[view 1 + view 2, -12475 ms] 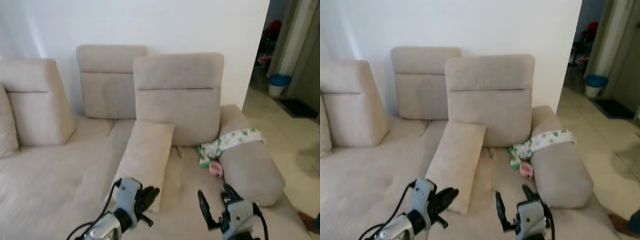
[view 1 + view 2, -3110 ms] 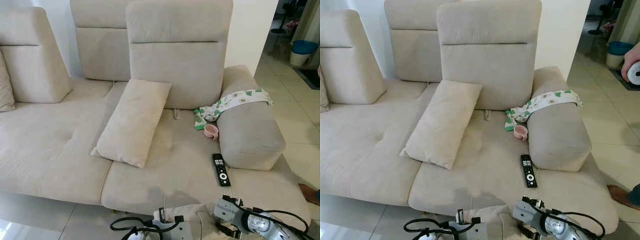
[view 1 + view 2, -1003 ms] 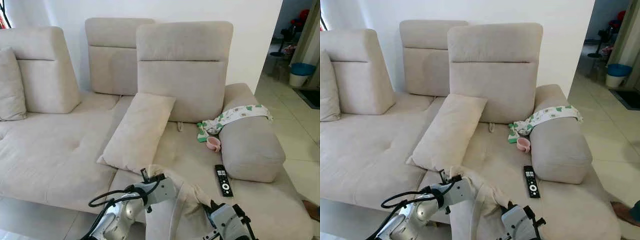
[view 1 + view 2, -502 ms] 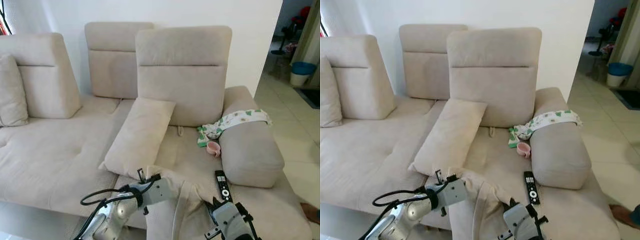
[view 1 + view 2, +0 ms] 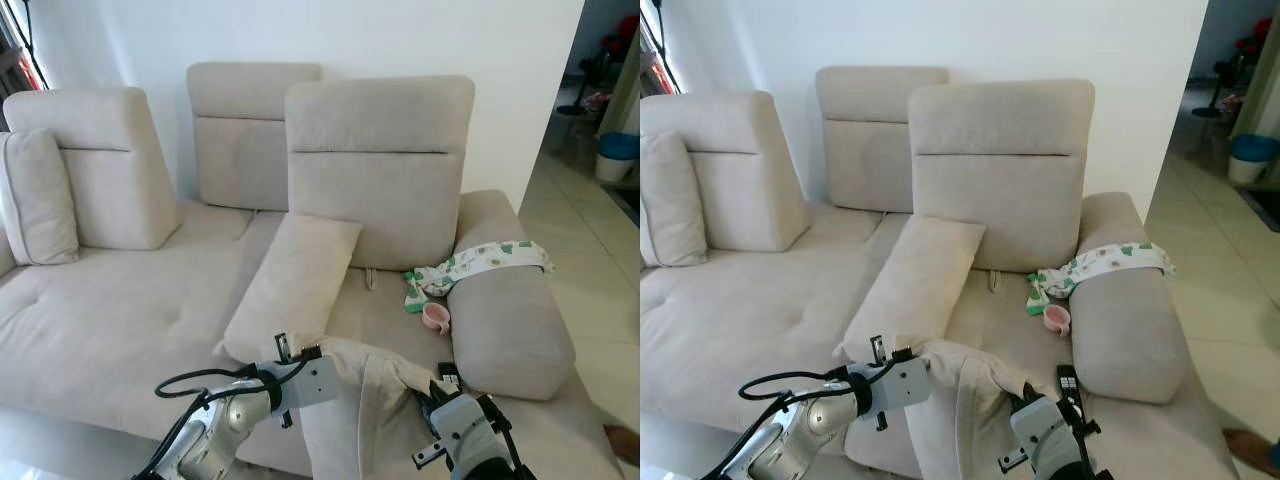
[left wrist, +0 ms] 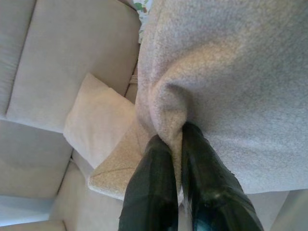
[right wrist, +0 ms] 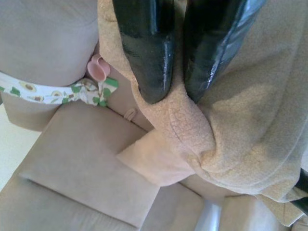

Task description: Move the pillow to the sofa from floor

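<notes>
A: Where are the two arms?

B: Both are raised in front of the body, low in the head views. The left arm [image 5: 215,430] reaches forward and inward, a black cable looping over its silver forearm. The right arm [image 5: 468,438] sits closer in, wrist angled up.

A: And the grippers?

B: The left gripper [image 6: 179,144] has its two black fingers pressed nearly together, pinching a fold of fabric. The right gripper [image 7: 172,96] likewise has its fingers close, clamped on fabric.
</notes>
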